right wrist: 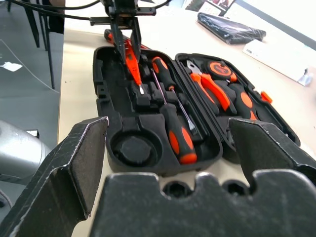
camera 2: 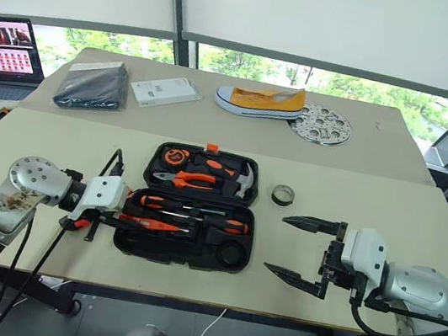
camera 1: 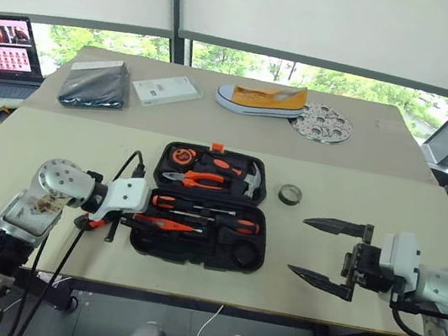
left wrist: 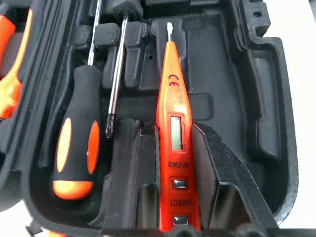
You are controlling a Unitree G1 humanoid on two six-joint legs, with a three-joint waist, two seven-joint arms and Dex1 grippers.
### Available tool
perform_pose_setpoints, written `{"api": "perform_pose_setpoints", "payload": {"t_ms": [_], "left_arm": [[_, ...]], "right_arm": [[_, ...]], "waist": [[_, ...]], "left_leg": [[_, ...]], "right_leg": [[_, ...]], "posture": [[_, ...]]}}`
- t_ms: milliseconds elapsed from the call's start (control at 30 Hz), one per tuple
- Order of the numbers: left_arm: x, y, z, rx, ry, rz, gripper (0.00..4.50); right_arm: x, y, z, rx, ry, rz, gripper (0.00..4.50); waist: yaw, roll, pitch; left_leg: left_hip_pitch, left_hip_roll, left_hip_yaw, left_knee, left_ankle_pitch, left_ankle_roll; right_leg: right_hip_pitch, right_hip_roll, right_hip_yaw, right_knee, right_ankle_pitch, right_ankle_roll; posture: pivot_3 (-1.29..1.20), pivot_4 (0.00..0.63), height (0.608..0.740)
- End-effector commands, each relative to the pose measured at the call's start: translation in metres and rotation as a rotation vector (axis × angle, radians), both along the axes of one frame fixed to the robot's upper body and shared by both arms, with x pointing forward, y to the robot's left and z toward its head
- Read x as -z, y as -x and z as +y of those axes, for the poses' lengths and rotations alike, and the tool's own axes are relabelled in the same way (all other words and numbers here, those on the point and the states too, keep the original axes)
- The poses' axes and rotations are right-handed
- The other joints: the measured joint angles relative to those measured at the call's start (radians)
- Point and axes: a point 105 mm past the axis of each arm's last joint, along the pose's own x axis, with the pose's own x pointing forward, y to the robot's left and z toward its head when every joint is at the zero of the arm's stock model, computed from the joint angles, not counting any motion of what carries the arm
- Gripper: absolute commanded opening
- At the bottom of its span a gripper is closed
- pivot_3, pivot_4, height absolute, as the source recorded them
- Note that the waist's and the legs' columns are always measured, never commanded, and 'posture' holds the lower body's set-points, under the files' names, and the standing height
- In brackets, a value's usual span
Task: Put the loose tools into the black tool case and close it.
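The black tool case (camera 1: 136, 244) lies open in the middle of the near table. Two black-and-orange screwdrivers (camera 1: 169, 202) (camera 1: 236, 223) rest in slots of its near half. My left gripper (camera 1: 137, 219) reaches in from the case's left end and is shut on the slim orange screwdriver (left wrist: 173, 133), which points along a slot in the near half, tip just over the moulding. The small dark tape roll (camera 1: 290, 195) sits on the table right of the case. My right gripper (camera 1: 297, 246) hangs open and holds nothing, right of the case and nearer than the roll.
Orange-handled pliers (camera 1: 197, 179), a hammer (camera 1: 249, 181) and a tape measure (camera 1: 182, 155) fill the case's far half. The far table holds a grey pouch (camera 1: 95, 83), a white box (camera 1: 165, 91), a yellow shoe (camera 1: 262, 99) and a perforated disc (camera 1: 322, 122). A laptop (camera 1: 4, 48) stands left.
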Motion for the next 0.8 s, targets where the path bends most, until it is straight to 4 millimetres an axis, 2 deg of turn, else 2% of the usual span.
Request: {"api": "perform_pose_setpoints", "payload": {"t_ms": [33,133,433,633,800], "left_arm": [[-0.003,-0.014,-0.004,-0.051,0.005,-0.021,0.47],[-0.006,-0.014,-0.015,-0.027,0.046,0.007,0.47],[0.005,-0.012,-0.022,0.023,-0.023,0.022,0.47],[0.016,-0.011,-0.008,0.013,-0.155,0.049,0.47],[0.022,-0.004,-0.006,0.026,-0.162,0.087,0.47]], "right_arm": [[-0.013,0.001,0.007,-0.015,-0.052,-0.024,4.50],[-0.014,0.000,0.009,-0.014,-0.059,-0.019,4.50],[-0.011,0.002,0.011,-0.015,-0.059,0.001,4.50],[-0.010,0.001,0.012,-0.014,-0.056,0.004,4.50],[-0.010,-0.001,0.012,-0.014,-0.057,0.006,4.50]], "waist": [[0.004,0.000,0.000],[0.005,0.000,0.000],[0.003,0.000,0.000],[0.003,0.000,0.000],[-0.012,0.000,0.000]], "left_leg": [[0.000,0.000,0.000,0.000,0.000,0.000],[0.000,0.000,0.000,0.001,0.000,0.000],[0.000,0.000,0.000,0.001,0.000,0.000],[0.001,-0.001,0.000,0.001,0.000,0.000],[0.003,0.000,0.000,0.001,0.000,0.000]], "right_leg": [[0.000,0.000,0.000,0.000,0.000,0.000],[0.000,0.000,0.000,0.000,0.001,0.001],[0.000,0.000,0.000,0.000,0.001,0.001],[0.001,0.000,0.001,0.000,0.001,0.001],[0.001,0.001,0.001,0.002,0.001,0.001]], "posture": [[0.00,0.150,0.740],[0.00,0.150,0.740],[0.00,0.150,0.740],[0.00,0.150,0.740],[0.00,0.150,0.740]]}}
